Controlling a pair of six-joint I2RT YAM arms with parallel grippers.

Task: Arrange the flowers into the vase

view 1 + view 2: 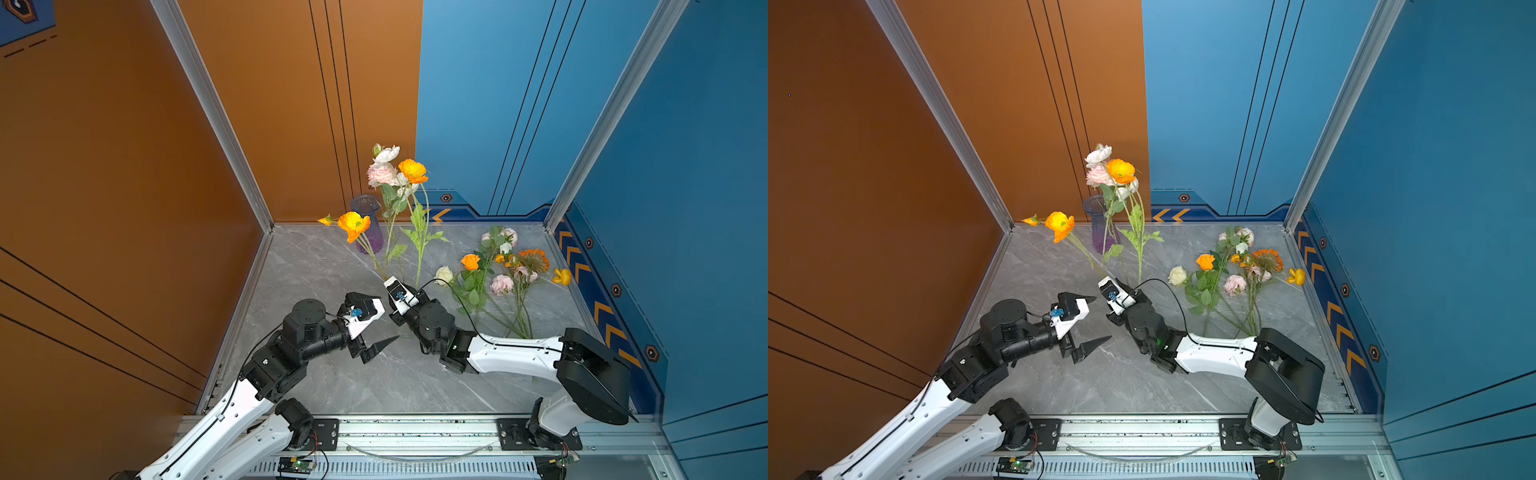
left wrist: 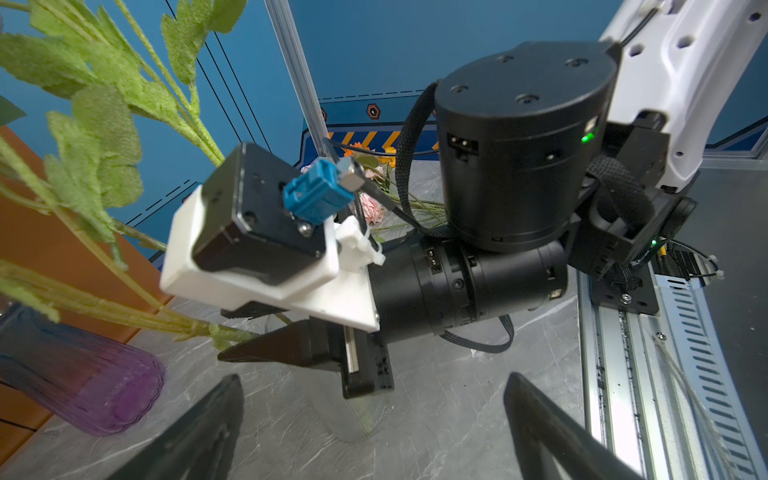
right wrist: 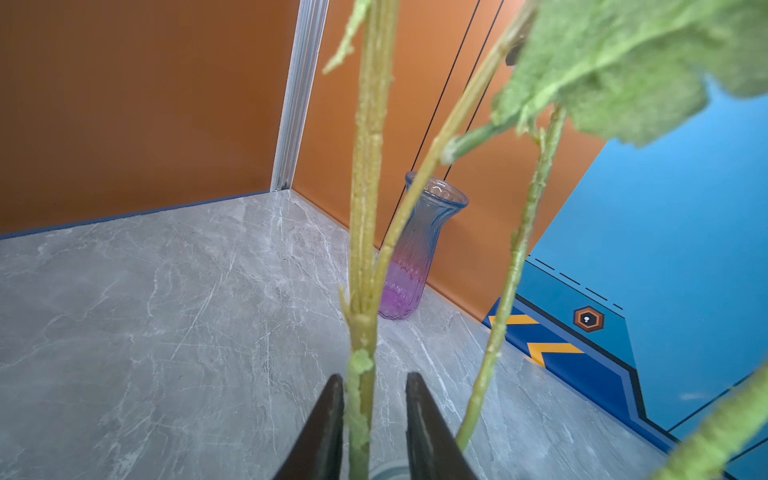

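grey marble tabletop [image 1: 311, 266] | orange wall [image 1: 124, 166], blue wall [image 1: 498, 104] | left tool [image 1: 389, 318] spread, empty | right tool [image 3: 374, 378] slightly parted around flower stems [image 3: 365, 208]

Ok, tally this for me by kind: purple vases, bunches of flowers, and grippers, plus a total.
purple vase: 1
Flower bunches: 2, the upright bunch and the lying bunch
Grippers: 2, the left gripper and the right gripper
Total: 5
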